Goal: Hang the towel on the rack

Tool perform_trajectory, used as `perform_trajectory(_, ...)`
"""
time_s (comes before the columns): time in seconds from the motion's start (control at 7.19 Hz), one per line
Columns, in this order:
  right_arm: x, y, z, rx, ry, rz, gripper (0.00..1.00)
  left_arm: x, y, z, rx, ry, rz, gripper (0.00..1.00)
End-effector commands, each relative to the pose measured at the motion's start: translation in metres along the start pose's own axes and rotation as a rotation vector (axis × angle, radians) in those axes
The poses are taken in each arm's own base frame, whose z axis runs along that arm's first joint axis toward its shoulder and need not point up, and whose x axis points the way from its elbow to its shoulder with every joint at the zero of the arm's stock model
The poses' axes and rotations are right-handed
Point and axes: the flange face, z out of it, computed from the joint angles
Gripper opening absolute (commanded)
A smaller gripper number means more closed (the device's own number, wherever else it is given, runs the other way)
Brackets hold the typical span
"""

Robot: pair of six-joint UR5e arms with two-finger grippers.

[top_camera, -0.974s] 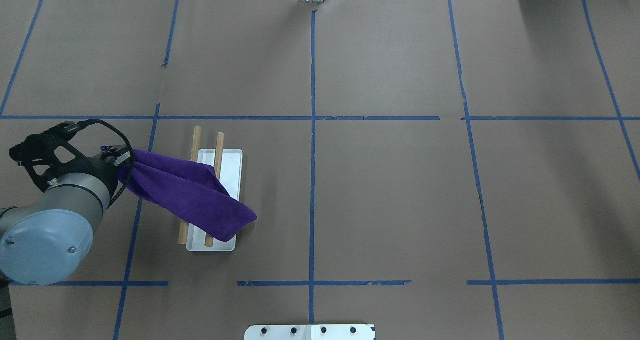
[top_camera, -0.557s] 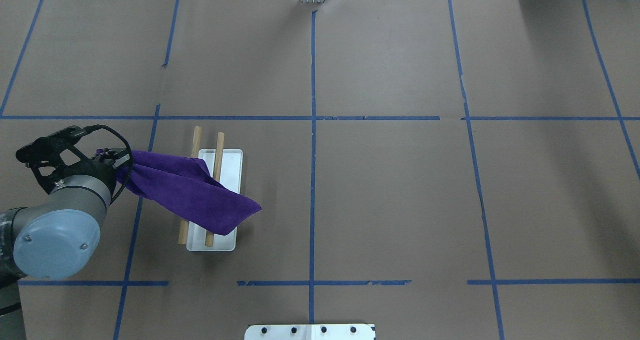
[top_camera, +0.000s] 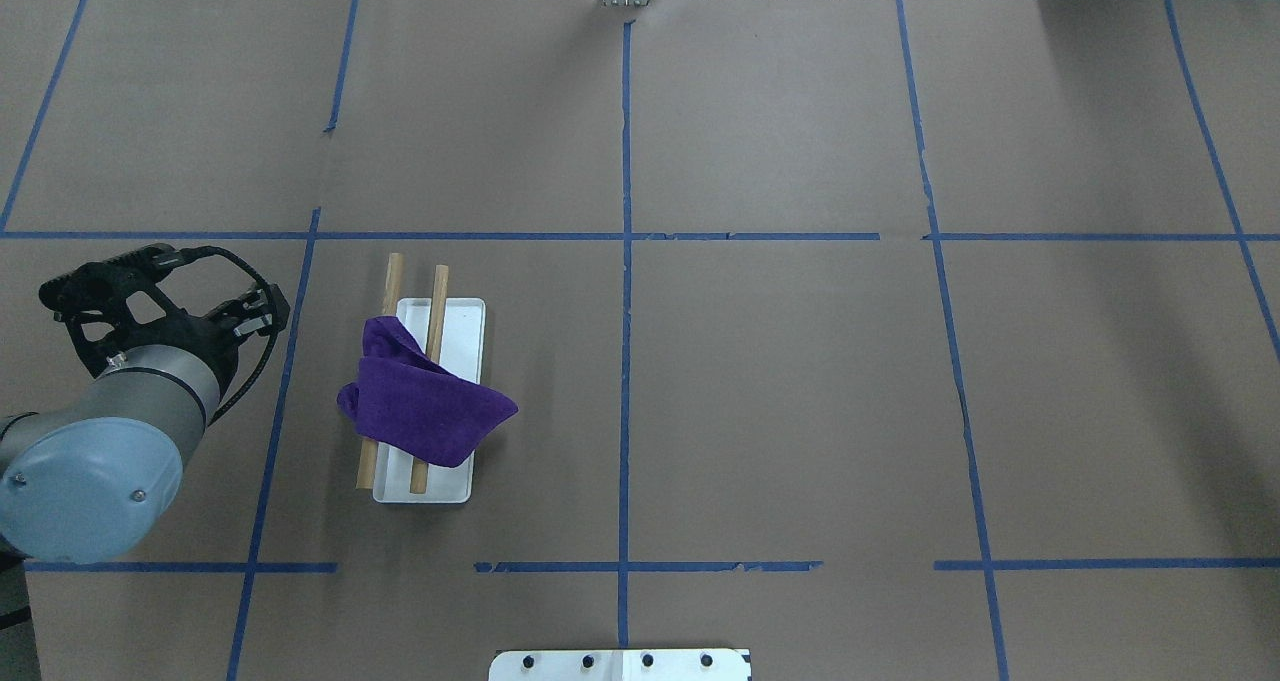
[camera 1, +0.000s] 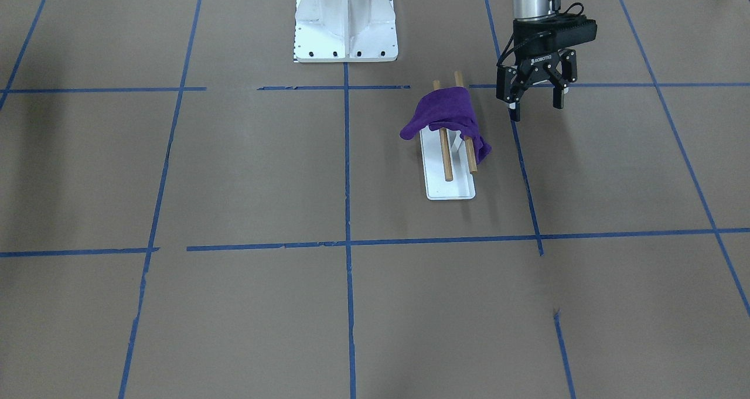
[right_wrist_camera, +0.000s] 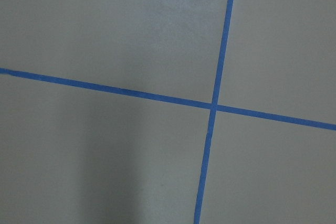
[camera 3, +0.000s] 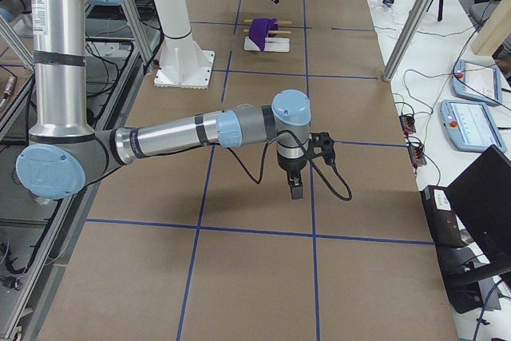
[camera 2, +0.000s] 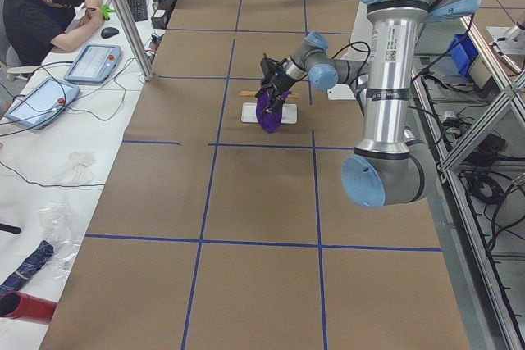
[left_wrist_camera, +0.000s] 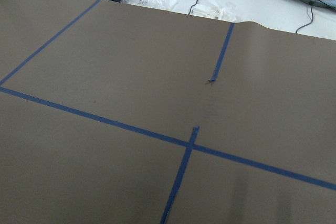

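The deep-purple towel lies bunched over both wooden dowels of the rack, with one end hanging past the right dowel over the white base. In the front-facing view the towel covers the far part of the dowels, and the rack base is bare nearer the camera. My left gripper is open and empty, apart from the towel on the rack's left side; it also shows in the overhead view. My right gripper shows only in the exterior right view, low over the table; it is empty, but I cannot tell whether it is open.
The larger white bolted pedestal stands at the robot's side of the table and shows at the overhead view's bottom edge. Blue tape lines grid the brown table cover. An operator sits beyond the table's far side.
My left gripper has let go of the towel and opened. The towel's held end has dropped and bunched onto the dowels. The gripper has stayed left of the rack.
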Motion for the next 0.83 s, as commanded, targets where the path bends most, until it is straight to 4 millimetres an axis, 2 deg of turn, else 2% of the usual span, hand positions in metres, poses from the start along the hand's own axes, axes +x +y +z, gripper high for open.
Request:
perform_trajectory(0.0,0.012,0.015,0.015,-0.031,-0.006,0.024,1.00,-0.007,-0.046,-0.012,-0.066,0.034,0.154,1.00)
perform_trajectory(0.28,0.027,0.028,0.024,-0.054,-0.008,-0.024,1.00,-0.042,-0.106,-0.012,-0.134,0.046,0.337,1.00)
perform_trajectory(0.42,0.042,0.034,0.040,-0.084,-0.030,0.000,1.00,-0.068,-0.136,-0.002,-0.187,0.047,0.392,1.00)
perform_trajectory(0.56,0.048,0.038,0.048,-0.097,-0.083,0.029,1.00,-0.084,-0.167,0.007,-0.243,0.080,0.431,1.00)
perform_trajectory(0.7,0.056,0.043,0.051,-0.100,-0.116,0.057,1.00,-0.111,-0.196,0.022,-0.289,0.073,0.425,1.00)
